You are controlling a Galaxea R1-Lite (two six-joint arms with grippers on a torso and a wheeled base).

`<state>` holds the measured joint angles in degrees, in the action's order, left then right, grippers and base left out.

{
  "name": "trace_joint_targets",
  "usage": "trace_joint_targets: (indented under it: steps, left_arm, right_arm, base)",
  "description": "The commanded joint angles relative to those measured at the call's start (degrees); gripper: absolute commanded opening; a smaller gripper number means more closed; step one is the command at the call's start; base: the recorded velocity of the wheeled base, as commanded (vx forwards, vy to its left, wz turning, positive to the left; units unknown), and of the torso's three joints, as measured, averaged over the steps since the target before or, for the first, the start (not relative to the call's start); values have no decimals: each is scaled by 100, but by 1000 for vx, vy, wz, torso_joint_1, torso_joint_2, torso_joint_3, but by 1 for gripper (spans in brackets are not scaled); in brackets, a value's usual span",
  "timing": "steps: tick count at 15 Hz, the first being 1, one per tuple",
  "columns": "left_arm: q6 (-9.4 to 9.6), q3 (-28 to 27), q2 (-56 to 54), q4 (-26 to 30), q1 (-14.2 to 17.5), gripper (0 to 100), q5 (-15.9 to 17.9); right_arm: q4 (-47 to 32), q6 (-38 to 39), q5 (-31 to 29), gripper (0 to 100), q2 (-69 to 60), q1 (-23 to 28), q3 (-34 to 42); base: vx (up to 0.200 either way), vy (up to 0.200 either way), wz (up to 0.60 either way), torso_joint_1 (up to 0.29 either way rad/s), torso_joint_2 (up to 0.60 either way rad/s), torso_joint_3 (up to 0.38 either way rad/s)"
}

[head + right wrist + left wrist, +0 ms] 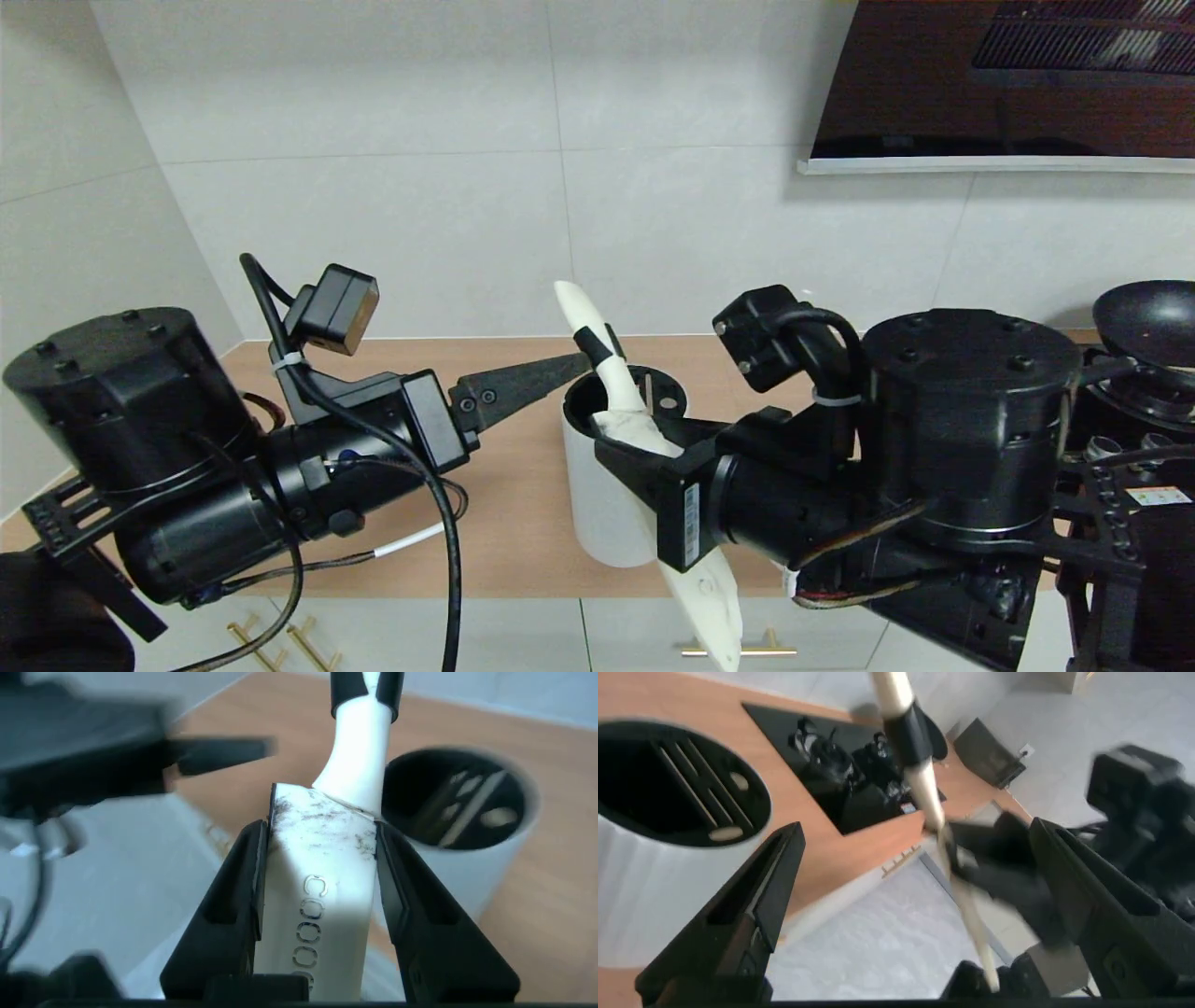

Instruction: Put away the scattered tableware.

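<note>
Riskily, the right gripper (322, 910) clamped the white plastic spatula (624, 397) aslant above the white cylindrical holder (597, 509) near the wooden countertop (513, 532) front edge (left gripper (924, 910) gaping wide), so striking the rim could topple it.

Both arms reach inward, grippers nearly meeting.
Left gripper (917, 829) spread wide; right gripper (320, 831) clamped on the white spatula (618, 385).

The holder (597, 509) is standing on the counter (509, 495), left gripper (560, 369) at its left, right gripper (320, 835) holding a spatula (616, 383) before it, pan (1144, 322) far right
</note>
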<state>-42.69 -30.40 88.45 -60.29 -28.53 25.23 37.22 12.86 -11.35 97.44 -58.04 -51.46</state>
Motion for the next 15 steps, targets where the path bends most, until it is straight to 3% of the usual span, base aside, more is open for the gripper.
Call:
trace_joint_targets:
  steps: [1,15]
  left_arm:
    - [-2,-1,31,-53,-13,100,-54]
    - [6,-18,234,-61,-188,100,-317]
  right_arm:
    - [5,-3,-16,0,153,-102,4]
    - [427,23,-263,0,443,-366,4]
  base:
    - [0,0,0,0,0,0]
    - [0,0,0,0,0,0]
